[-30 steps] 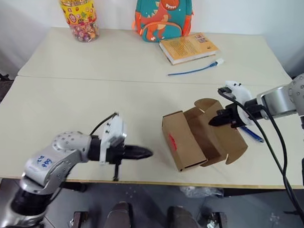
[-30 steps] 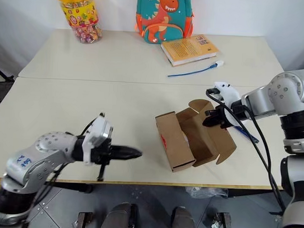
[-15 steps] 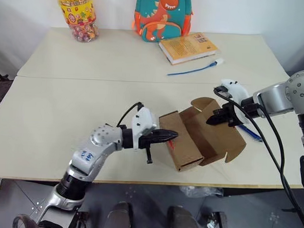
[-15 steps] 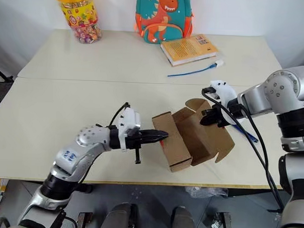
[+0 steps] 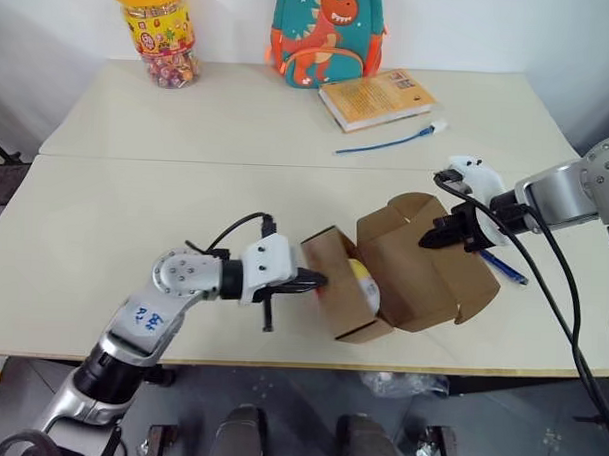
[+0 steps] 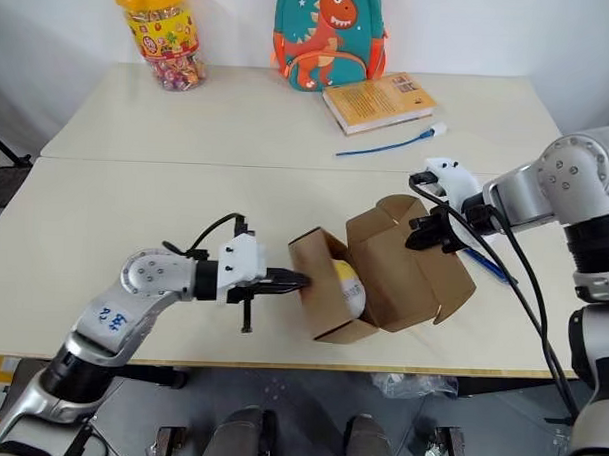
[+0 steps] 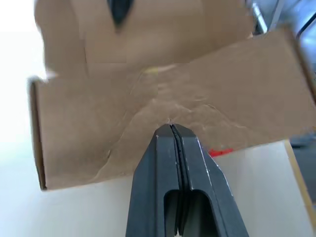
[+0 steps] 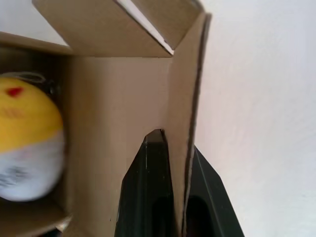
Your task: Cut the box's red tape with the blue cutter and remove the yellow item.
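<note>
Here, a small brown cardboard box (image 5: 398,266) lay opened near the front edge of a pale surface (image 5: 135,202), tipped so its opening faced right. Inside, the yellow item (image 5: 363,283) sat against the flap at the box's nine o'clock side; it was rounded, yellow above and whitish below. The left gripper (image 5: 315,281) reached in from nine o'clock, its jaws closed with nothing between them, tips pressing the outside of that flap, where a scrap of red tape (image 7: 219,151) showed at the flap's edge. The right gripper (image 5: 431,239), at the box's two o'clock, had its jaws clamped on the edge of a cardboard wall. The blue cutter (image 5: 503,266) lay on the surface just beyond the box at three o'clock, partly hidden by the right arm.
</note>
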Controlling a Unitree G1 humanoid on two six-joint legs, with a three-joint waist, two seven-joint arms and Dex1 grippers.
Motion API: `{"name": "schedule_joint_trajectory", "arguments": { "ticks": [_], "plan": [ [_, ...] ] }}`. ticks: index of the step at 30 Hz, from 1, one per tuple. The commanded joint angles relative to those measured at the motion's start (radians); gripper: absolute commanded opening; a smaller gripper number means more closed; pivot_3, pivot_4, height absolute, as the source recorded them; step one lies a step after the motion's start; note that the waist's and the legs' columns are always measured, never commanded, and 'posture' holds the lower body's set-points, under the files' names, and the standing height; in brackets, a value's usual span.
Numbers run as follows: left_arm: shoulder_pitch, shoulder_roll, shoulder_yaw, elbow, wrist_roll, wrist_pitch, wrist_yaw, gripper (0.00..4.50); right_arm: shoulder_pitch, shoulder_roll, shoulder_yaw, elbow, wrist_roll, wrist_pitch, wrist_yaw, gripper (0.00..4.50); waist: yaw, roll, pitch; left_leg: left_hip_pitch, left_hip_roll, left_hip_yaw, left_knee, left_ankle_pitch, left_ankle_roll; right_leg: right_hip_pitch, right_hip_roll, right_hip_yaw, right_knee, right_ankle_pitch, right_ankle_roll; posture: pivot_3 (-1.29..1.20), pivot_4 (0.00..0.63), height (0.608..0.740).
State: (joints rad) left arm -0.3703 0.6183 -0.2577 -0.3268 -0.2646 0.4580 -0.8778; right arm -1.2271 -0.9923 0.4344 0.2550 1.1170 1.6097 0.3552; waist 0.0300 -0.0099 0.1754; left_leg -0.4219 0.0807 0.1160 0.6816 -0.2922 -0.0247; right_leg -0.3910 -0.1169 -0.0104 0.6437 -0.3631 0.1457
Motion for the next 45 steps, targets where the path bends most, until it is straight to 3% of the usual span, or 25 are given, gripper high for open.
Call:
{"name": "schedule_joint_trajectory", "arguments": {
  "ticks": [1, 12, 16, 20, 24, 30, 35, 40, 45],
  "plan": [
    [0.034, -0.030, -0.030, 0.007, -0.005, 0.054, 0.015, 0.00, -0.032, -0.028, 0.047, -0.025, 0.001, 0.005, 0.064, 0.05, -0.003, -0.002, 0.001, -0.001, 0.000, 0.001, 0.000, 0.000, 0.001, -0.001, 0.000, 0.001, 0.000, 0.001, -0.001, 0.00, 0.150, 0.740],
    [0.057, -0.049, 0.014, -0.018, 0.004, 0.075, 0.068, 0.00, -0.003, 0.050, 0.019, -0.022, -0.029, 0.005, 0.054, 0.05, -0.009, -0.004, 0.003, -0.004, 0.002, 0.004, -0.001, 0.001, -0.002, -0.007, 0.000, -0.001, 0.000, 0.001, 0.000, 0.00, 0.150, 0.740],
    [0.064, -0.026, 0.023, -0.015, 0.016, 0.088, 0.069, 0.00, 0.036, 0.091, -0.054, -0.045, -0.061, 0.005, 0.031, 0.05, -0.009, -0.004, 0.003, -0.004, 0.003, 0.004, -0.001, 0.001, -0.002, -0.007, 0.001, -0.001, 0.001, 0.001, 0.000, 0.00, 0.150, 0.740],
    [0.059, -0.023, 0.057, 0.003, 0.017, 0.099, 0.095, 0.00, 0.118, 0.125, -0.183, -0.141, -0.117, -0.029, 0.064, 0.95, -0.009, -0.004, 0.003, -0.004, 0.003, 0.004, -0.002, 0.001, -0.003, -0.007, 0.001, -0.001, 0.001, 0.001, 0.000, 0.00, 0.150, 0.740],
    [0.107, 0.009, 0.248, -0.024, -0.115, 0.127, 0.065, 1.13, 0.385, -0.053, -0.368, -0.351, -0.230, -0.554, 0.490, 2.26, 0.003, -0.005, 0.003, -0.006, 0.003, 0.002, -0.001, 0.001, -0.003, -0.007, 0.001, -0.003, 0.000, 0.001, 0.000, 0.00, 0.150, 0.740],
    [0.302, 0.148, 0.537, -0.020, -0.283, 0.149, -0.083, 3.07, 0.701, -0.088, -0.630, -0.283, -0.374, -1.128, 0.931, 4.38, -0.019, -0.007, 0.004, -0.001, 0.004, 0.008, -0.002, -0.003, -0.004, -0.003, 0.001, -0.006, -0.001, 0.003, 0.003, 0.00, 0.150, 0.740],
    [0.487, 0.214, 0.734, 0.062, -0.307, 0.136, -0.151, 4.44, 0.819, -0.065, -0.677, -0.279, -0.432, -1.332, 1.093, 4.50, -0.040, -0.006, 0.004, 0.003, 0.005, 0.009, -0.001, -0.002, -0.005, -0.002, 0.001, -0.005, -0.002, 0.002, 0.002, 0.00, 0.150, 0.740],
    [0.611, 0.256, 0.847, 0.081, -0.329, 0.151, -0.202, 4.44, 0.971, 0.008, -0.739, -0.458, -0.414, -1.381, 1.051, 4.50, -0.044, -0.007, 0.005, 0.004, 0.006, 0.008, -0.001, -0.002, -0.005, -0.002, 0.001, -0.005, 0.000, 0.001, 0.001, 0.00, 0.150, 0.740],
    [0.353, 0.327, 0.763, 0.007, -0.441, 0.270, -0.151, 4.44, 1.094, 0.036, -0.834, -0.589, -0.384, -1.345, 0.970, 4.50, -0.006, -0.008, 0.005, 0.004, 0.004, 0.005, 0.000, -0.002, -0.005, 0.000, 0.000, -0.006, 0.001, 0.002, 0.000, 0.00, 0.150, 0.740]
  ]
}}
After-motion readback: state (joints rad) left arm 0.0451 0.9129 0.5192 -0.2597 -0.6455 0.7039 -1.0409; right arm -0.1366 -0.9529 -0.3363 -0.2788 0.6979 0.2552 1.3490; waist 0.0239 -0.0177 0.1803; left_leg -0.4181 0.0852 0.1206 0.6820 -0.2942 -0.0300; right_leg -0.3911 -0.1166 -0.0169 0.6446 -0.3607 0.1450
